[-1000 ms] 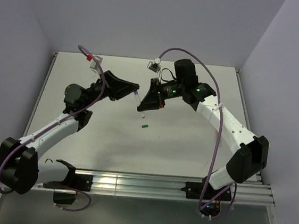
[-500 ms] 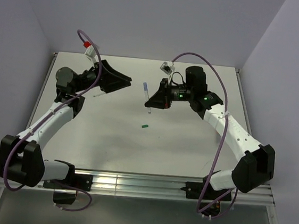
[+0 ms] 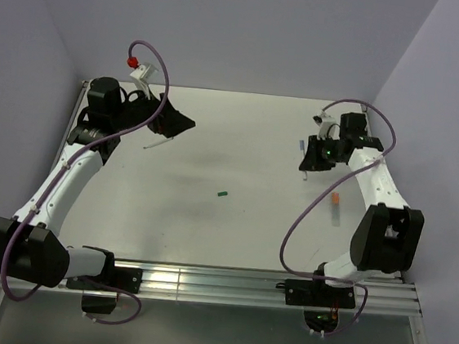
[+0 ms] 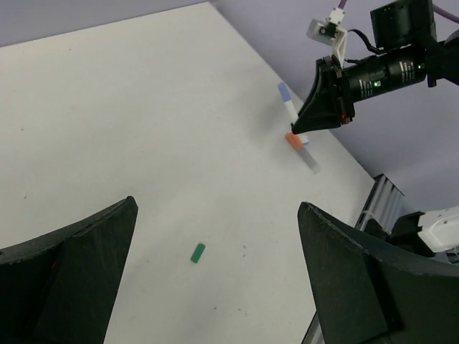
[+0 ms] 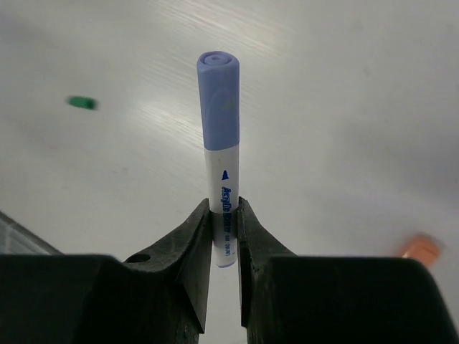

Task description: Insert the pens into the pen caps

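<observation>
While the right tool (image 5: 223, 215) pinches one thin white stick pen (image 5: 221, 175) wearing the blue plastic cap (image 5: 218, 100), the left tool (image 4: 216, 206) gapes wide and empty. One dark green cap (image 4: 197, 252) and one thicker orange-ended translucent pen (image 3: 336, 209) lie well apart on the white worktop (image 3: 258, 134); possibly a second thin pen (image 3: 157, 142) too.

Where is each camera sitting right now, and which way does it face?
Top external: high behind the robot, looking down on the table; left arm and right arm show.
Left wrist: on the open left gripper, facing across the table toward the right gripper; its own fingers frame the bottom.
Right wrist: looks along fingers shut on the blue-capped pen, table beyond.
Shared: all three show the green cap.
</observation>
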Available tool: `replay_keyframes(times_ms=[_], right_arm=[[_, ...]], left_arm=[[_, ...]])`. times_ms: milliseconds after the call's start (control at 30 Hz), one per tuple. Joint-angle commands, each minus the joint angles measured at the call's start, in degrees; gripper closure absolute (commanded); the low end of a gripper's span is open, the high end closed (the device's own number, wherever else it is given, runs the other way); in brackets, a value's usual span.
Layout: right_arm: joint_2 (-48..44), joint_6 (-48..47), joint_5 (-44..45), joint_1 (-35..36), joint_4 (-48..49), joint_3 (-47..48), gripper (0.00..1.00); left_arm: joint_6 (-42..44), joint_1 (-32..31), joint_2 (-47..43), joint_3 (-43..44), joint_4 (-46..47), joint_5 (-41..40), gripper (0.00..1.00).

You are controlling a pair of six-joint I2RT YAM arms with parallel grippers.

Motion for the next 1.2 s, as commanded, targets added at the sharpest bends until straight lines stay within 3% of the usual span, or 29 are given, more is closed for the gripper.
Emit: replay_keyframes(times_ms=[0, 300, 667, 933, 1167], right_arm=[[5.78, -6.44, 9.72, -4.47, -7.57, -1.89, 1.00], [14.77, -3.37, 17.28, -8.35, -4.93, -5.15, 1.00], [10.91, -2.31, 24.23, -8.61, -4.67, -14.20, 1.00], [10.11, -0.82, 25.99, -10.28, -3.97, -15.61, 1.00], [10.90, 0.58, 28.19, -10.45, -2.91, -15.26, 0.85]], left_arm=[[7.22, -0.02, -0.59, 1.89, -6.06, -3.84, 0.00], [7.57, -0.02, 0.37, -0.31, -5.61, -2.78, 0.01], [7.48, 0.15, 1.17, -0.84, -5.79, -1.82, 0.01], [6.86, 0.15, 0.82, -0.93, -5.26, -1.12, 0.00], [6.25, 0.07, 0.81, -1.28, -5.00, -0.76, 0.01]])
